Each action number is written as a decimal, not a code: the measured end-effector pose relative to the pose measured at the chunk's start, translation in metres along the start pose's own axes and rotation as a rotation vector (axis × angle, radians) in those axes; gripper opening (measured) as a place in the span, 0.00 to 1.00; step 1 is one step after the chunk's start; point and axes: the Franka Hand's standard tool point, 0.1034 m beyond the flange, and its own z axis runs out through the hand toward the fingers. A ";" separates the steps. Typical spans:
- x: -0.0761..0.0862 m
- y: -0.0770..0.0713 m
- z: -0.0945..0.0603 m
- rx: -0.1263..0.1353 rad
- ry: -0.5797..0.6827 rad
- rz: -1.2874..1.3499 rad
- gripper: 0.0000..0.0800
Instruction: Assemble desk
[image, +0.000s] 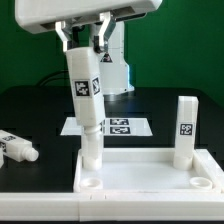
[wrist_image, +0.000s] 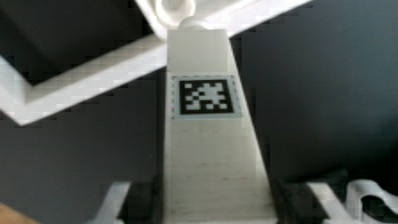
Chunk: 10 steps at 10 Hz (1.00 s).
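On the exterior view's left, your fingers (image: 67, 42) clamp a tilted tagged leg (image: 86, 100), foot in the air above the panel (image: 140, 172). Second leg (image: 186, 130) stands upright; third leg (image: 15, 147) lies on counter (image: 40, 110).

Setting: robotics lab / test rig. Evidence:
- plain green backdrop (image: 190, 50) behind pincer (image: 83, 45)
- matte black table (image: 30, 110) below pincer
- marker board (image: 115, 126) w/ printed b/w square tags, flat on table, below & behind pincer
- white robot base (image: 118, 75) w/ blue light, behind pincer
- white leg (image: 88, 110) clamped in pincer carries same sort of tag, as does 2nd post nearby
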 end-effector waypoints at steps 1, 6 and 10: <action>0.001 -0.001 0.000 0.001 0.002 -0.001 0.36; -0.032 -0.088 0.010 0.016 -0.029 -0.218 0.36; -0.039 -0.089 0.015 0.005 -0.035 -0.227 0.36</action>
